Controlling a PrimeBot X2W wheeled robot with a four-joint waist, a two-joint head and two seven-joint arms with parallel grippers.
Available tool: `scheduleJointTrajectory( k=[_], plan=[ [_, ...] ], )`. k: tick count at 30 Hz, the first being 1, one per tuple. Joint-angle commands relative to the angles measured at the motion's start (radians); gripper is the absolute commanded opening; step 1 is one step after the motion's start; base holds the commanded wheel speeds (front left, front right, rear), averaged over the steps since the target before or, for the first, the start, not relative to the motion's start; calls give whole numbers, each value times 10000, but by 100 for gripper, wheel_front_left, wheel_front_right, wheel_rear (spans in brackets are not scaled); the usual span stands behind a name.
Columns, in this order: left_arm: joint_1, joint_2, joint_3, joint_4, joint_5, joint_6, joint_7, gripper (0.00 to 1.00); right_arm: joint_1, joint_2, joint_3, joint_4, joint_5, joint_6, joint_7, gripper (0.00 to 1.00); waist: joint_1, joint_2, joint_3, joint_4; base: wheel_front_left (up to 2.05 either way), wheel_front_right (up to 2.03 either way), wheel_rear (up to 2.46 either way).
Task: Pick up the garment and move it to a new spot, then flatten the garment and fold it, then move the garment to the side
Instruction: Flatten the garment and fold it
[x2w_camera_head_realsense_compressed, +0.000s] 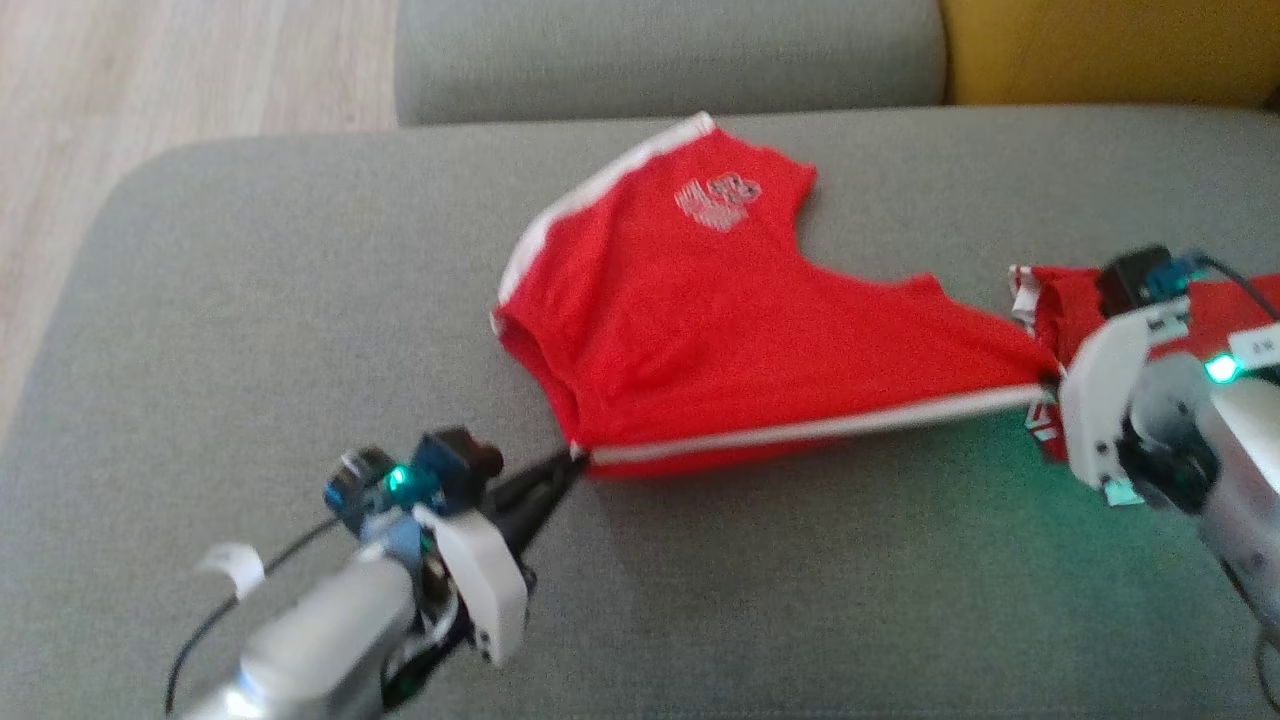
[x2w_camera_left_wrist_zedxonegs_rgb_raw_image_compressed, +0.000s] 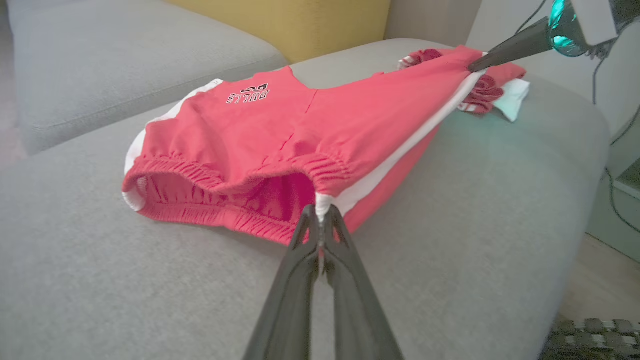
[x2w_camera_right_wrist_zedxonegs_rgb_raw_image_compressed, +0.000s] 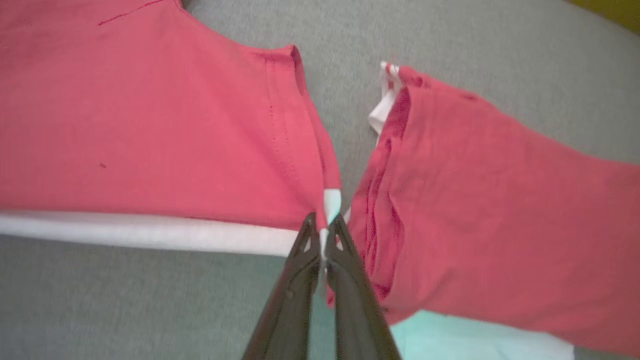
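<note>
A home, most likely a living room. Told by the soft furnishings: 2 grey upholstered pieces, a broad seat cushion (x2w_camera_head_realsense_compressed: 250, 300) in front and another grey seat (x2w_camera_head_realsense_compressed: 660, 50) just behind it, with a mustard-yellow cushion (x2w_camera_head_realsense_compressed: 1110, 50) beside that. Pale wood-plank floor (x2w_camera_head_realsense_compressed: 190, 70) at the far left, as in a lounge. A patch of checked woven rug (x2w_camera_left_wrist_zedxonegs_rgb_raw_image_compressed: 590, 340) low in the left wrist view. Red sports shorts (x2w_camera_head_realsense_compressed: 720, 330) and 1 more red garment (x2w_camera_right_wrist_zedxonegs_rgb_raw_image_compressed: 500, 210) laid out like household laundry.
</note>
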Motion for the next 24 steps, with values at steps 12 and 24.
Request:
scheduleJointTrajectory(
  k=[12,24],
  plan=[
    [1229,1015,-387,-2326,-808,55,749,0,2143,-3004,153,-2701,2369,-9,2862,0,1,0,-1092,54,0,0,0],
    [2162,1824,-896,-4662,-1489,86,1839,0,3773,-3856,-1125,-4407,2813,-9,4805,0,1,0,-1248,38,0,0,0]
  ],
)
